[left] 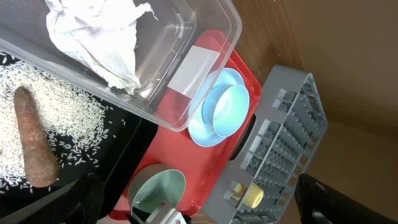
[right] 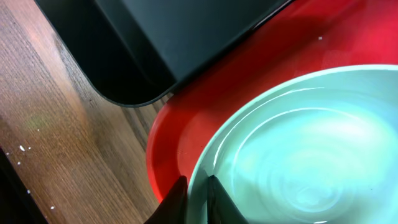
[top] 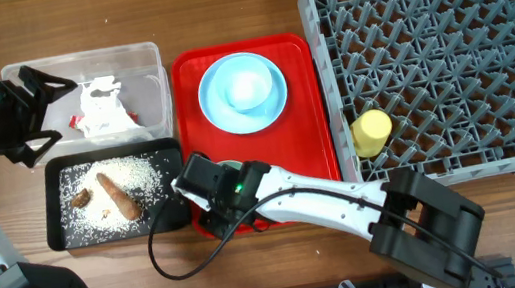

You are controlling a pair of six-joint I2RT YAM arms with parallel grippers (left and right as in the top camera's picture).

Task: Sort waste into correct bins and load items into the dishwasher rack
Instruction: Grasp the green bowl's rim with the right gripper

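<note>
So far the crumpled napkin point(top: 105, 100) lies in the clear tub point(top: 84, 57), the rice point(top: 130, 172) in the black tray point(top: 50, 209), and only the yellow cup point(top: 372, 131) stands in the dishwasher rack point(top: 467, 54). The right gripper point(right: 194, 196) pinches the mint-green bowl point(right: 298, 155) by its rim at the red tray's point(top: 306, 127) near-left corner. The left gripper point(top: 43, 111) hangs wide open, far left.

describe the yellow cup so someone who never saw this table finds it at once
Find the large grey dishwasher rack at the right of the overhead view. Inside its side nearest the red tray, toward the lower corner, sits the yellow cup. It is the only thing in the rack and the only yellow item.
</note>
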